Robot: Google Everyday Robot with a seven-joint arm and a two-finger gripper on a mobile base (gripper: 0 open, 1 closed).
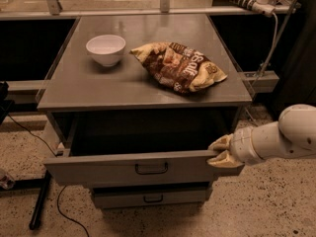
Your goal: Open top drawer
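Note:
The top drawer (98,169) is pulled well out from under the grey cabinet top; its inside is dark and looks empty. A small black loop handle (151,168) sits at the middle of its flat front. My gripper (217,152) is at the drawer's right front corner, on the end of a white arm coming in from the right. Its tan fingers (220,143) sit at the top edge of the drawer front, one above and one below the rim.
A white bowl (105,49) and a brown chip bag (178,65) lie on the cabinet top (89,90). A narrower grey drawer (148,198) is shut below. A black stand leg (39,206) and a cable lie on the speckled floor at left.

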